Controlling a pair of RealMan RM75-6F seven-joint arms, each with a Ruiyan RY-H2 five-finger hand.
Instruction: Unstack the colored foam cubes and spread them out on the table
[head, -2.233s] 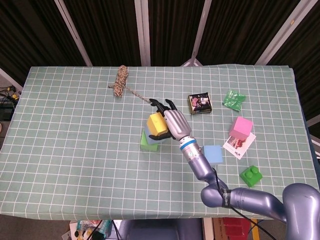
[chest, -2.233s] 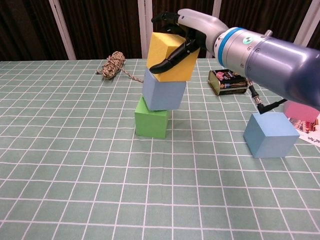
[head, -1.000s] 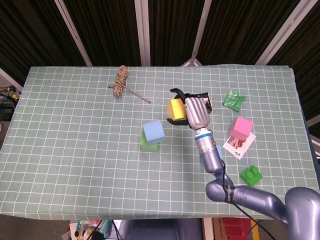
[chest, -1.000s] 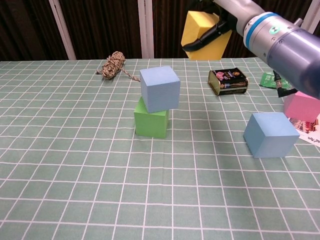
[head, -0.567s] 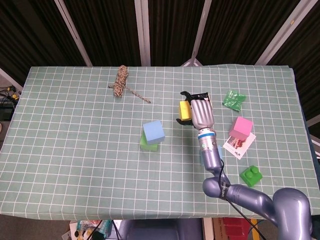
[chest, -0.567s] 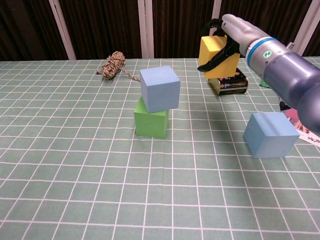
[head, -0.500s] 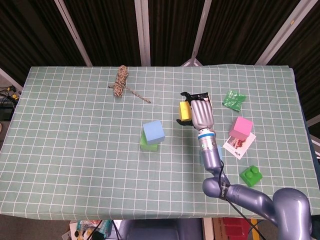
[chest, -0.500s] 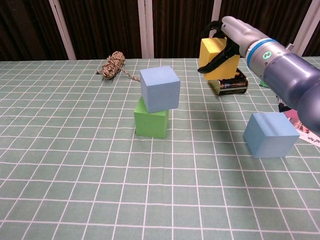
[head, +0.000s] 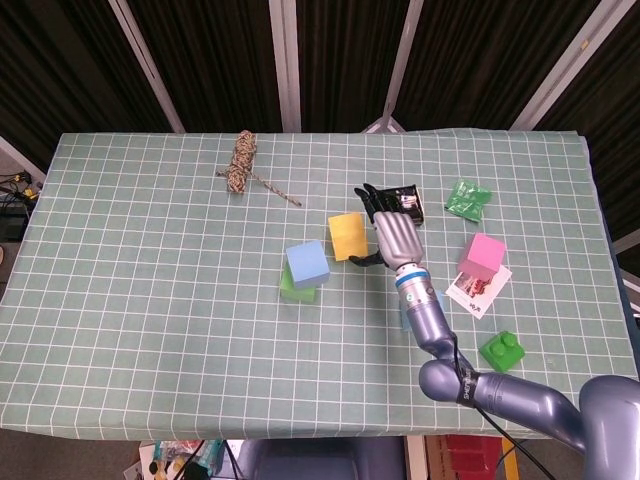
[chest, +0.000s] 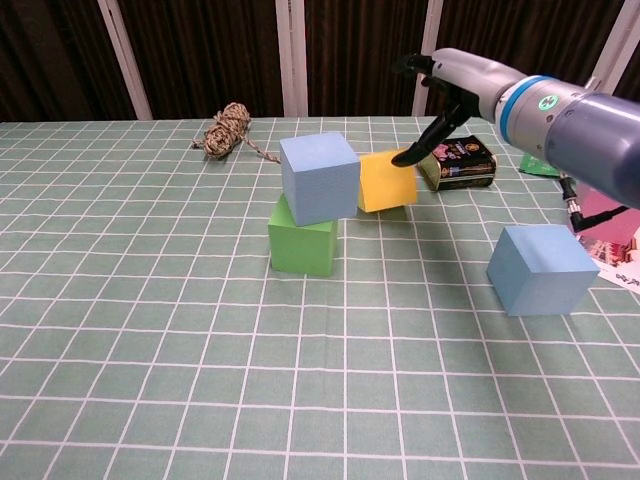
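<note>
The yellow cube (chest: 387, 181) is set on the table (chest: 150, 330) beside the blue-on-green stack (chest: 312, 205), the right hand (chest: 440, 105) is spread open just beside it, and no writing is readable.

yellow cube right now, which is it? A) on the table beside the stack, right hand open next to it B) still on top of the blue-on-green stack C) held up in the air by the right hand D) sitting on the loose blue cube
A: the yellow cube sits on the table just right of the blue cube stacked on the green cube, and the right hand has its fingers apart beside it, holding nothing.
</note>
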